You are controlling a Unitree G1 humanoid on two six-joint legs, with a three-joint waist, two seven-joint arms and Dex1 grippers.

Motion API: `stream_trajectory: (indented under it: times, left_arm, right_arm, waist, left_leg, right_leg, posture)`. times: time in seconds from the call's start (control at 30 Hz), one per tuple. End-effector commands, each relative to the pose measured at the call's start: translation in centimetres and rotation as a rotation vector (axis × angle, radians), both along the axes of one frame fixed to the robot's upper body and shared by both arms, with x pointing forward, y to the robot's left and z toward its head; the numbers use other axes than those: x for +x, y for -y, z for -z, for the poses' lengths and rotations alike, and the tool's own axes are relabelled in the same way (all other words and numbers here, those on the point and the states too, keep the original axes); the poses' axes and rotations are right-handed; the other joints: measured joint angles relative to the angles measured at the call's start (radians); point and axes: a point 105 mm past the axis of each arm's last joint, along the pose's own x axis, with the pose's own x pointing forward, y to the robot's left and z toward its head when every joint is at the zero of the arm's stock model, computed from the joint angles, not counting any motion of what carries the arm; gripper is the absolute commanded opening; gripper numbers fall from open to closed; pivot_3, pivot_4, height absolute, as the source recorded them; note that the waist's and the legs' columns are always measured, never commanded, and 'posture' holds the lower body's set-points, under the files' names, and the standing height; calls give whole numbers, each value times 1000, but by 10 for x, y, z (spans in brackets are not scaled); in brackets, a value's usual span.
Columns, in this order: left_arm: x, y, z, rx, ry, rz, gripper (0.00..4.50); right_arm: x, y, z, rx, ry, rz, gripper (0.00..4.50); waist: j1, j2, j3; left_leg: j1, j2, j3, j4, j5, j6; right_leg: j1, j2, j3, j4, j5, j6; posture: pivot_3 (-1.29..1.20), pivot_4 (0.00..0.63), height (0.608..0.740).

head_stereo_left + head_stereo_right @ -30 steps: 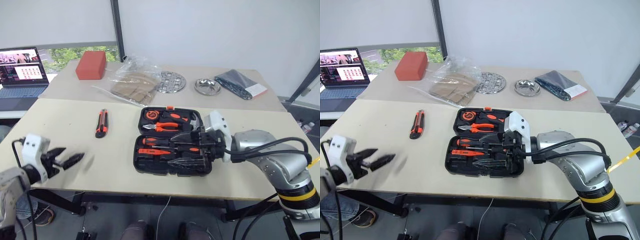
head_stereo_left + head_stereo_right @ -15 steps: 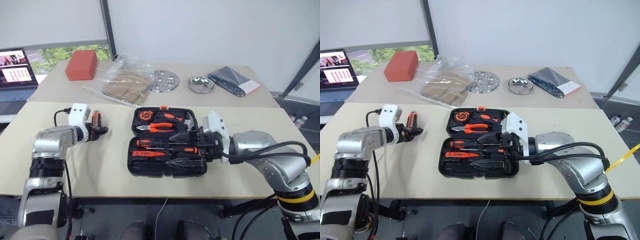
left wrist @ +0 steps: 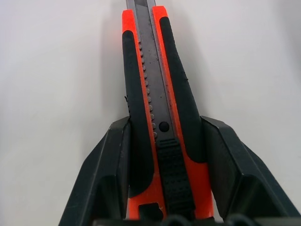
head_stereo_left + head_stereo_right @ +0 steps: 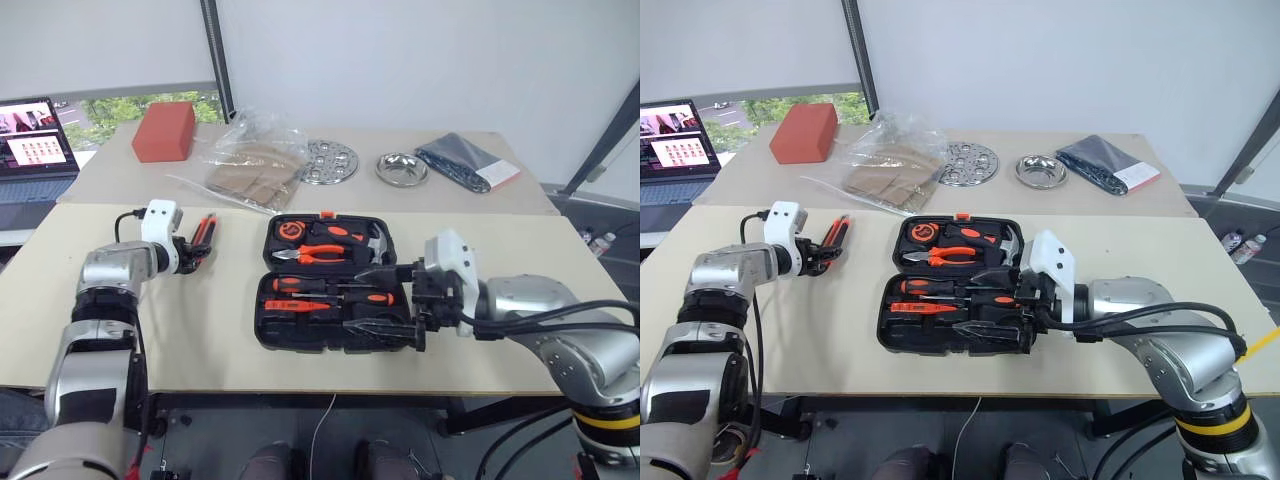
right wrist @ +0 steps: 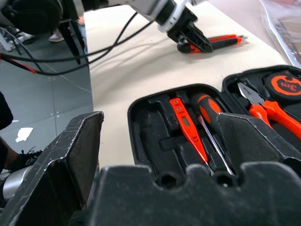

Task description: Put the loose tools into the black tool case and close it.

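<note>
The black-and-orange utility knife (image 4: 206, 230) lies flat on the table, left of the black tool case (image 4: 330, 343). My left gripper (image 4: 193, 252) is at the knife's near end, and in the left wrist view its two fingers press against both sides of the utility knife (image 3: 157, 94). The case lies open with a black-and-orange screwdriver (image 5: 209, 110) and the slim orange tester (image 5: 186, 125) in its near half. Pliers, hammer and tape measure fill its far half. My right gripper (image 4: 378, 298) hovers open at the case's front right, holding nothing.
On the far table stand a red box (image 4: 163, 130), a crumpled plastic bag (image 4: 250, 165), a perforated metal disc (image 4: 328, 160), a steel bowl (image 4: 402, 168) and a dark folded bag (image 4: 468, 163). A laptop (image 4: 35, 135) sits far left.
My left arm swung from the table's front left edge up to the utility knife, and its fingers closed onto the knife's sides. The right gripper stayed over the case. The camera shifted.
</note>
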Motion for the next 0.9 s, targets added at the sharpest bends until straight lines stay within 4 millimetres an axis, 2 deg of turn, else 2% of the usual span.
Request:
stream_trajectory:
  times: [0.03,0.07,0.13,0.23,0.33,0.43,0.5,0.63,0.83,0.9]
  left_arm:
    - [-56,47,-39,97,91,626,1736]
    - [-68,53,-38,113,48,720,1736]
    - [-76,60,-37,135,12,814,1736]
    - [-94,88,-32,181,-49,994,1736]
    - [-108,111,-17,223,-128,1125,1736]
    - [-111,132,-5,226,-172,1181,1736]
    - [-113,143,3,248,-197,1214,1736]
    - [-106,151,19,292,-220,1196,1736]
    - [-102,162,24,269,-225,1213,1736]
    - [-100,166,25,259,-223,1215,2739]
  right_arm:
    - [-17,5,-3,-22,-11,-41,4500]
    - [-18,6,-2,-31,-9,-34,4500]
    - [-18,9,-1,-40,-4,-14,4500]
    - [-21,13,3,-58,4,13,4500]
    - [-23,16,6,-61,4,47,4500]
    - [-26,17,7,-56,5,71,4500]
    - [-27,19,8,-52,6,91,4500]
    - [-28,21,8,-46,12,126,4500]
    - [-26,25,7,-38,22,168,4500]
    - [-25,25,6,-31,24,177,4500]
  waist:
    - [-1,0,0]
    - [-1,0,0]
    - [1,1,0]
    - [3,0,0]
    - [3,0,0]
    - [3,0,0]
    - [3,0,0]
    - [4,0,0]
    - [6,0,0]
    - [10,0,0]
  left_leg:
    - [-2,0,1,1,1,1]
    - [-1,-1,0,1,1,3]
    - [-1,-1,0,-1,4,8]
    - [1,-1,0,-1,3,6]
    - [1,0,0,1,0,1]
    - [1,0,0,1,1,2]
    - [0,1,0,4,5,10]
    - [-1,2,0,6,4,12]
    - [-1,2,-1,7,3,14]
    - [-2,2,-1,8,3,15]
  right_leg:
    - [-1,0,0,0,0,0]
    - [0,0,-2,-1,0,0]
    - [2,2,-3,-3,0,1]
    - [5,3,-2,-5,-2,3]
    - [4,2,0,-4,-4,5]
    - [4,1,1,-2,-3,5]
    - [4,2,1,-1,-3,5]
    - [4,2,1,-1,-1,2]
    - [4,2,1,-1,-1,2]
    - [4,2,1,-1,-1,2]
  posture:
    - [0,150,734]
    - [0,150,734]
    - [0,150,734]
    - [0,150,734]
    - [0,150,734]
    - [0,150,734]
    - [0,150,734]
    - [0,150,734]
    - [0,150,734]
    - [0,150,734]
